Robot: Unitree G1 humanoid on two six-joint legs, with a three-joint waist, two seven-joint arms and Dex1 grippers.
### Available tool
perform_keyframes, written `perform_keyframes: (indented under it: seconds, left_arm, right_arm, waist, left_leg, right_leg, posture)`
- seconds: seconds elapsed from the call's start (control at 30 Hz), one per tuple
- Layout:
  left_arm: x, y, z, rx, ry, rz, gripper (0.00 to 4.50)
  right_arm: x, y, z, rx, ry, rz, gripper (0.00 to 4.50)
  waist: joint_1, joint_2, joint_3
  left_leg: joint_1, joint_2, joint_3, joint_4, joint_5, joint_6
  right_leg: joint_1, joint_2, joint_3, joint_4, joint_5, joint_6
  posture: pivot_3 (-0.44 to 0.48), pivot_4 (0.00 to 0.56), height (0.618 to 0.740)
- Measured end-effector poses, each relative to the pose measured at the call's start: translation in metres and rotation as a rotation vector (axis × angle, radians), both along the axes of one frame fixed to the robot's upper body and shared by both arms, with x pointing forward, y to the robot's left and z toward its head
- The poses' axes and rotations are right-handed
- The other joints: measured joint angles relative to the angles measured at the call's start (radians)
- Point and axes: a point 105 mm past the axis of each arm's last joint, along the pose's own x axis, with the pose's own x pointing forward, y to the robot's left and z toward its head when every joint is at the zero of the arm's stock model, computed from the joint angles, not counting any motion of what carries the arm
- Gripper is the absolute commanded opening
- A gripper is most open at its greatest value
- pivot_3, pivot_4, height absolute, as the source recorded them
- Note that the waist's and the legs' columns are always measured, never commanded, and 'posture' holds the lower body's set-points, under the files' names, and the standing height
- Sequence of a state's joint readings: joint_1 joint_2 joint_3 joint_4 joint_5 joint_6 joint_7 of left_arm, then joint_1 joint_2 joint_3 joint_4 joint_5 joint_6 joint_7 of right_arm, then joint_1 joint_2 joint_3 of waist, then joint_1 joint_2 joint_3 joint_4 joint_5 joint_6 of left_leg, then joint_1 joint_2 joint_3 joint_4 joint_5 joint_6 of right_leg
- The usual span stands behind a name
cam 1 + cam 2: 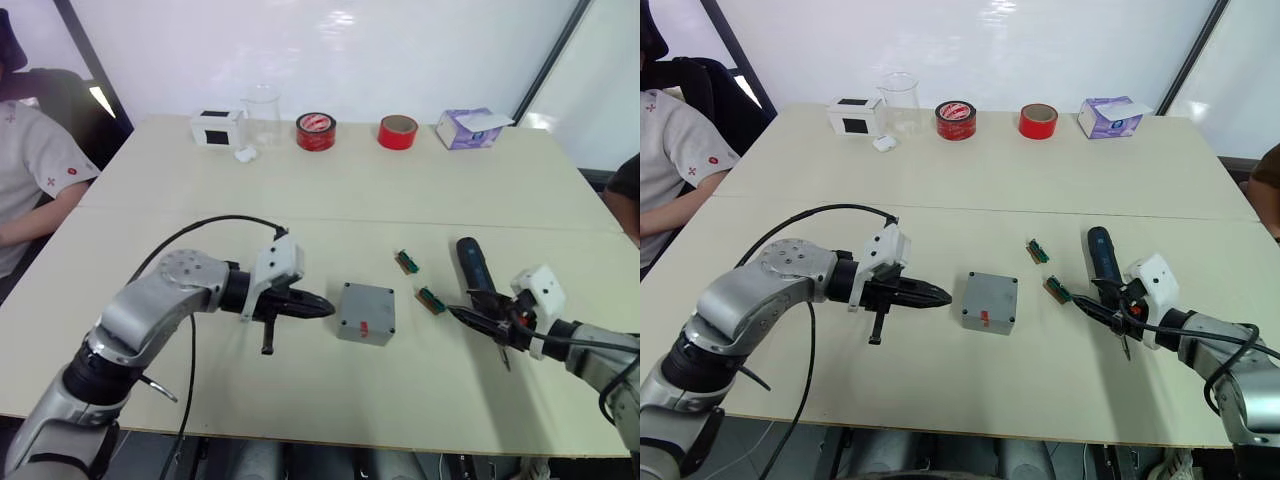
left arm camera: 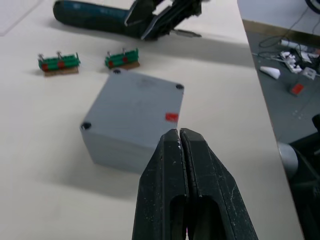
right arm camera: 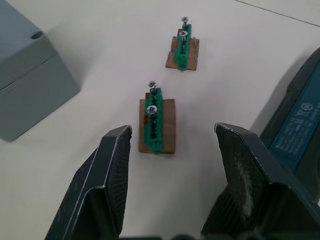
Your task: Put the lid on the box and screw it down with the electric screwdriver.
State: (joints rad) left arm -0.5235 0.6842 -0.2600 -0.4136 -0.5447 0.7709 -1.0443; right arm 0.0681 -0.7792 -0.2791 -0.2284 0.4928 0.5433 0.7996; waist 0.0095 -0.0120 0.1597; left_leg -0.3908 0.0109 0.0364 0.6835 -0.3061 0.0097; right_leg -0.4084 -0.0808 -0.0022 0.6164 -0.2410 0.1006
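your left arm bends in from the left with its wrist level, and the left gripper [image 1: 318, 307] points toward the middle of the table, its two black fingers [image 2: 200, 170] pressed flat together and holding nothing. your right arm comes in low from the right, and the right gripper [image 3: 172, 165] has its fingers [image 3: 107, 175] partly open, also empty

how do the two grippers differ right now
The left gripper is shut and empty, pointing at the lid that sits on the box. The right gripper is open, beside the electric screwdriver, fingers either side of a green screw holder. Both have black fingers.
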Motion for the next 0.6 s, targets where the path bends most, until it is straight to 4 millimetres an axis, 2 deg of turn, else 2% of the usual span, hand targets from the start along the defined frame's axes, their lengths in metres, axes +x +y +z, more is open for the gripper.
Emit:
perform_keyframes:
  seconds: [0.4, 0.5, 0.57, 0.6]
  left_arm:
    - [0.002, -0.005, -0.002, -0.031, 0.011, 0.033, 0.0]
    - [0.0, -0.006, -0.002, -0.034, 0.014, 0.035, 0.0]
    - [-0.001, -0.008, -0.001, -0.033, 0.01, 0.033, 0.0]
    - [-0.002, -0.008, -0.001, -0.034, 0.008, 0.033, 0.0]
  right_arm:
    - [0.015, 0.014, -0.002, -0.001, 0.001, 0.051, 2.74]
    - [0.015, 0.016, -0.005, -0.005, 0.011, 0.063, 2.06]
    - [0.013, 0.016, -0.007, -0.007, 0.016, 0.069, 1.23]
    - [0.012, 0.016, -0.008, -0.01, 0.02, 0.071, 1.23]
  waist:
    - [0.003, 0.0, 0.0]
    - [0.002, 0.0, 0.0]
    - [0.003, 0.0, 0.0]
    - [0.003, 0.0, 0.0]
  left_leg:
    - [0.0, 0.0, 0.0, 0.0, 0.0, 0.0]
    - [0.0, 0.0, 0.0, 0.0, 0.0, 0.0]
    - [0.0, 0.0, 0.0, 0.0, 0.0, 0.0]
    - [0.0, 0.0, 0.0, 0.0, 0.0, 0.0]
  right_leg:
    - [0.0, 0.0, 0.0, 0.0, 0.0, 0.0]
    - [0.0, 0.0, 0.0, 0.0, 0.0, 0.0]
    - [0.0, 0.0, 0.0, 0.0, 0.0, 0.0]
    - [0.0, 0.0, 0.0, 0.0, 0.0, 0.0]
  posture:
    - [0.0, 0.15, 0.74]
    - [0.0, 0.15, 0.74]
    - [0.0, 0.15, 0.74]
    - [0.0, 0.15, 0.74]
